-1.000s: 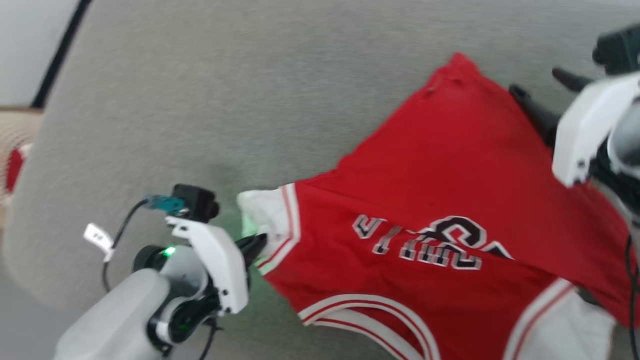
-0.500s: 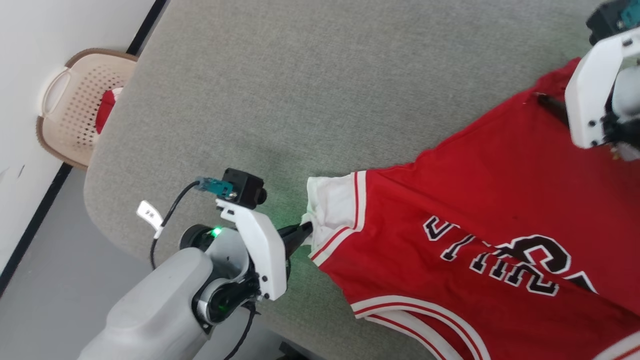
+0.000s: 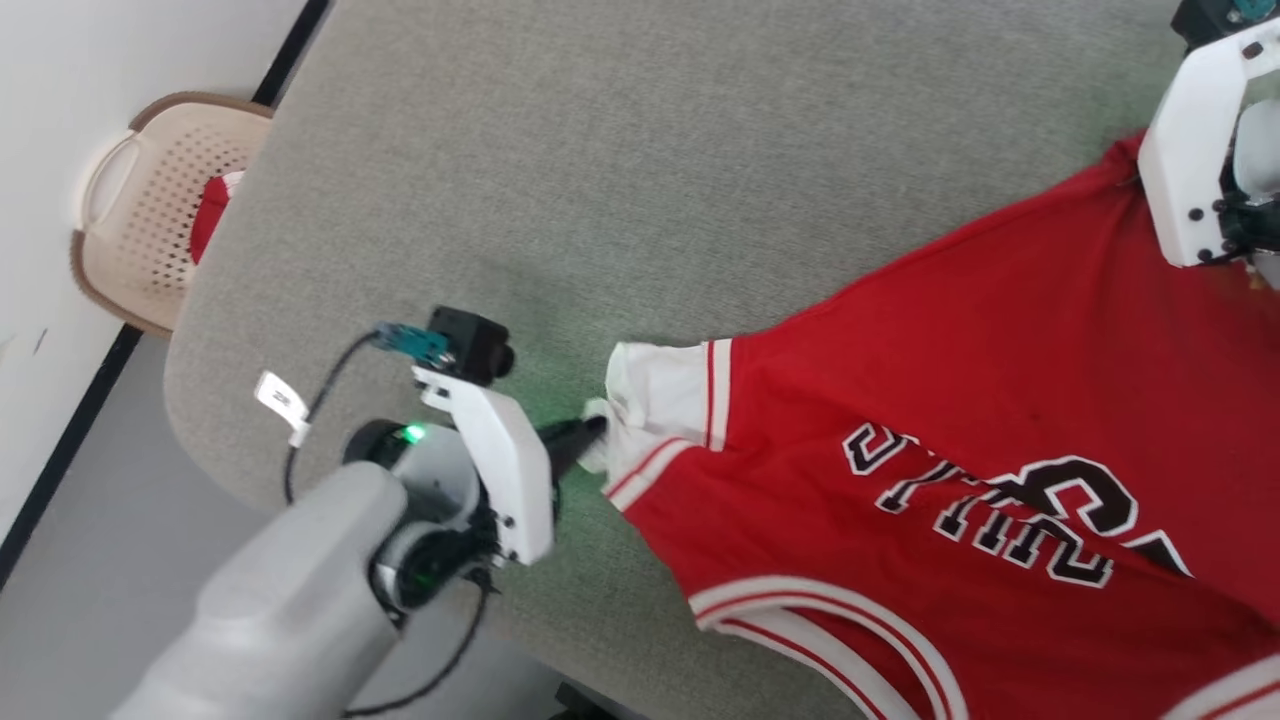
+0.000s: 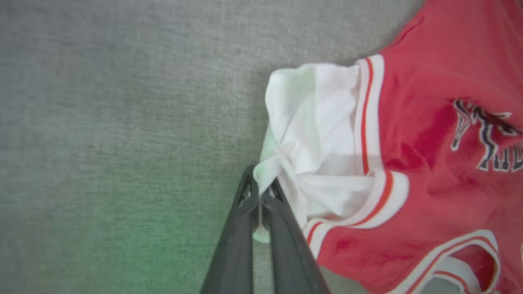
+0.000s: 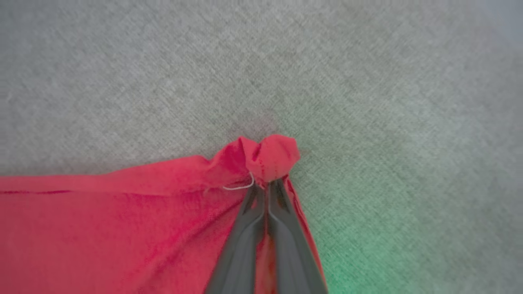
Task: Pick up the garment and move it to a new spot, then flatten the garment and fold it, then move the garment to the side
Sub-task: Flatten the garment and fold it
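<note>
Our left gripper (image 4: pixel 260 192) is pinched right down on a bunched bit of the white sleeve (image 4: pixel 322 122), fingers pressed together with a nub of fabric poking out past the tips. In the left wrist view the sleeve fans out just beyond and to the right of those fingers, with its red-and-white striped trim (image 4: pixel 369 118) right after it. Our right gripper (image 5: pixel 267 185) has the same kind of hold on a red corner of the garment (image 3: pixel 960 380). Its fingers are closed tight, a little knot of red cloth puffs up just past the tips, and a loose white thread (image 5: pixel 239 187) curls beside the left finger. In the right wrist view the red edge runs off to the left from that pinch. Between our two grippers the garment stretches across the grey fabric surface (image 3: pixel 620 180), and its black lettering (image 3: pixel 1000 520) outlined in white reads upside down from the head view. Farther out, past our left gripper and off the edge of the surface, there's a beige perforated basket (image 3: pixel 140 250) next to the white wall (image 3: pixel 60 120) with something red (image 3: pixel 210 215) in it.
</note>
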Available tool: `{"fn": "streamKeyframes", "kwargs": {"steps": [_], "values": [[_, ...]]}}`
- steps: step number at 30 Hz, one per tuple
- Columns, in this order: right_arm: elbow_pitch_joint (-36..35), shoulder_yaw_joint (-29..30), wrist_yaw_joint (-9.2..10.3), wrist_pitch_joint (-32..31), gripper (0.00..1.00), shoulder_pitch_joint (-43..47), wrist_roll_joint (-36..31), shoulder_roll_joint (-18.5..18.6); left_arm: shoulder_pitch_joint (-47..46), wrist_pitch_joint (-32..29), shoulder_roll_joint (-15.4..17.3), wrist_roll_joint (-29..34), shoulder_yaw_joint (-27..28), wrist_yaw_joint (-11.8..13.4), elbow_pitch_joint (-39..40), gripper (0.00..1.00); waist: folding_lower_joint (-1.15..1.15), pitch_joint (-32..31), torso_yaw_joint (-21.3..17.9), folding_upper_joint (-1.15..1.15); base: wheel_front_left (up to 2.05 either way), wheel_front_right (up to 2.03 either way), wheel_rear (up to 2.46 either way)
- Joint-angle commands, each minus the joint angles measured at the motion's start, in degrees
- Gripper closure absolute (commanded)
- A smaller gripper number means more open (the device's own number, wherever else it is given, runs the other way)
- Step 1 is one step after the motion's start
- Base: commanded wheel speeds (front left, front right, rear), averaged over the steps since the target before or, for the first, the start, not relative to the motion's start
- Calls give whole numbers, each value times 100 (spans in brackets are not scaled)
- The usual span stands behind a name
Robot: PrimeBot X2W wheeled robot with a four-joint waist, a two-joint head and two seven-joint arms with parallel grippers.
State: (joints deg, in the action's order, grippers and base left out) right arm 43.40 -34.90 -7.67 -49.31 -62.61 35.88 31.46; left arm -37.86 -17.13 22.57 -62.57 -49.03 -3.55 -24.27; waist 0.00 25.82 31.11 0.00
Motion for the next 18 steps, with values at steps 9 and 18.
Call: {"fn": "streamKeyframes", "kwargs": {"steps": [9,18], "values": [[-398,-90,30,598,100,-172,193,104,-760,-494,852,130,295,185,273,100,0,-401,-700,0,0,0,0],[-1242,312,26,1015,100,-243,219,300,-1864,-1567,1680,484,346,372,592,100,0,-819,-1453,0,0,0,0]]}}
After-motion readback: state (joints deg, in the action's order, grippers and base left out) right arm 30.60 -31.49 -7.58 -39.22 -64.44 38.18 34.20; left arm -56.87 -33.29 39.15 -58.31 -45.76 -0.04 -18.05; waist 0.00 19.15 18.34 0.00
